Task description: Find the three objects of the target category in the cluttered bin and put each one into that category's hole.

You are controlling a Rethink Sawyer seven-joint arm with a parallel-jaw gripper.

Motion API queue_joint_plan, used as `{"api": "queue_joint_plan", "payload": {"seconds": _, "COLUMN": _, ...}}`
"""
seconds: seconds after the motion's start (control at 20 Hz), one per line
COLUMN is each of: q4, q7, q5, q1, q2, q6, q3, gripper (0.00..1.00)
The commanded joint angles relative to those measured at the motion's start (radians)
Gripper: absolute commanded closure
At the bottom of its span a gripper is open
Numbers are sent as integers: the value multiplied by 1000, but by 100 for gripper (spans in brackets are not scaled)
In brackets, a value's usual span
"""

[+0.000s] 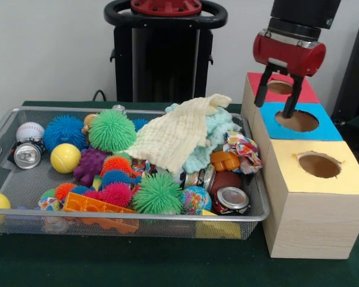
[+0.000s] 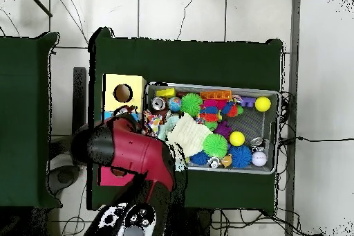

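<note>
The robot's hand [image 1: 281,98], its two fingers apart and holding nothing, hovers above the blue hole [image 1: 297,121] of the wooden sorting box [image 1: 311,206], while cans, balls and cloths, candidate targets, crowd the wire bin [image 1: 24,224] beside that box.

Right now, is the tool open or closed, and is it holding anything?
Tool: open, holding nothing, above the blue box.

The wire mesh bin [image 1: 6,122] holds three shiny metal cans [image 1: 27,155], two smooth yellow balls [image 1: 65,158] and one white baseball [image 1: 30,131].
</note>
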Motion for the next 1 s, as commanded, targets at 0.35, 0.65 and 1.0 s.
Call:
{"api": "queue_joint_plan", "payload": {"seconds": 0.35, "q4": 89, "q7": 47, "q5": -40, "q1": -146, "q2": -38, "q6": -61, "q3": 146, "gripper": 0}}
{"api": "queue_joint_plan", "payload": {"seconds": 0.65, "q4": 167, "q7": 68, "q5": -55, "q1": -204, "q2": -5, "q6": -198, "q3": 236, "gripper": 0}}
{"api": "queue_joint_plan", "payload": {"seconds": 1.0, "q4": 211, "q7": 68, "q5": -84, "q1": -262, "q2": 36, "q6": -276, "q3": 300, "gripper": 0}}
